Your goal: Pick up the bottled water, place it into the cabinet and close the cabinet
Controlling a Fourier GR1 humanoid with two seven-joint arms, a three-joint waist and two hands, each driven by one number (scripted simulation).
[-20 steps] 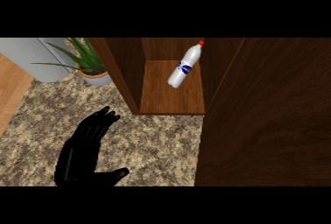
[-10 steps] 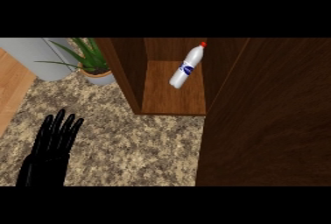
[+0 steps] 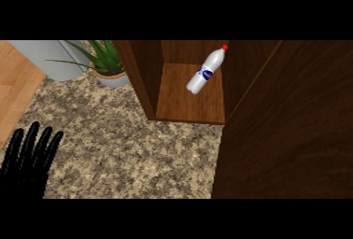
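The bottled water [image 3: 206,71], white with a red cap and a blue label, stands tilted on the wooden shelf inside the cabinet [image 3: 187,100], leaning toward the right wall. The cabinet's dark door [image 3: 289,126] fills the right side of the head view and stands swung open. My left hand [image 3: 29,156] rests open at the lower left edge, fingers straight and pointing up, far from the cabinet. My right hand does not show in the view.
A potted green plant [image 3: 105,65] stands just left of the cabinet, with a grey cylinder [image 3: 48,58] behind it. The speckled rug [image 3: 117,149] spreads in front. A strip of wooden floor [image 3: 14,88] lies at the far left.
My left hand has drawn back down and to the left, from over the middle of the rug to the lower left edge, and its fingers have straightened. The bottle has stayed on the shelf.
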